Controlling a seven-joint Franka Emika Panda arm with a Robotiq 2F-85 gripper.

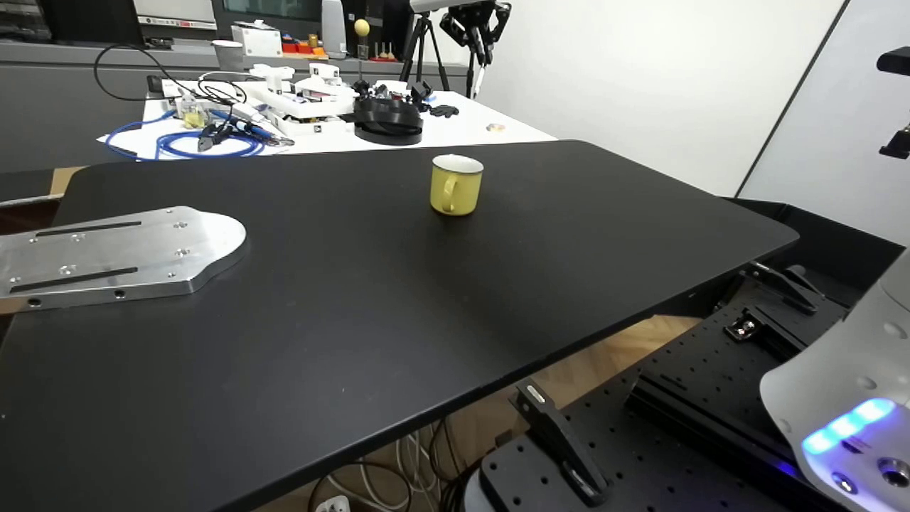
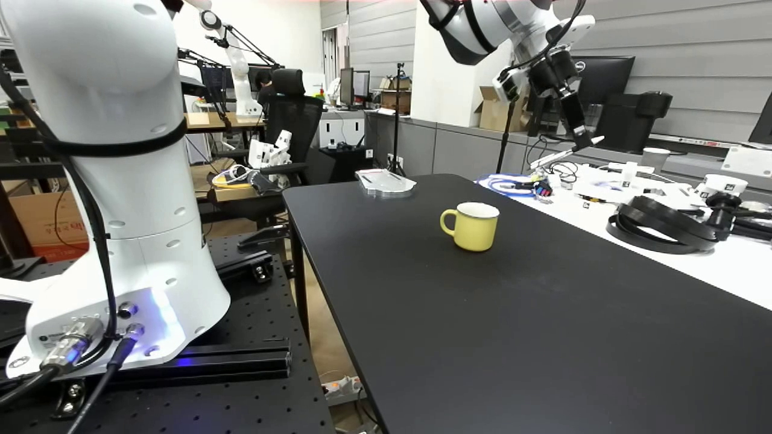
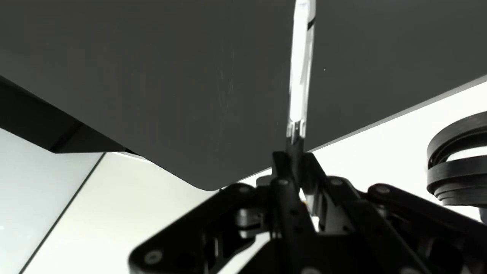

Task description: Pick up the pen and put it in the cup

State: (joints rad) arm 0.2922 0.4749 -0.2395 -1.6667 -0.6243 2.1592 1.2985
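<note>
The yellow cup (image 1: 463,190) is a mug with a white inside and a side handle. It stands upright on the black table in both exterior views (image 2: 477,228). My gripper (image 3: 295,163) is shut on the pen (image 3: 300,72), a clear and white stick with a dark part between the fingertips. In an exterior view the gripper (image 2: 581,135) holds the pen (image 2: 552,158) tilted, high up and apart from the cup. In an exterior view the gripper (image 1: 483,57) shows at the top, beyond the cup, with the pen (image 1: 480,81) pointing down. The cup is not in the wrist view.
A silver metal plate (image 1: 121,249) lies on the black table (image 1: 341,320), near one end. A white table (image 1: 490,117) adjoins it, with blue cables (image 1: 206,146), white parts and black rings (image 1: 387,121). The robot's base (image 2: 139,289) stands beside the black table.
</note>
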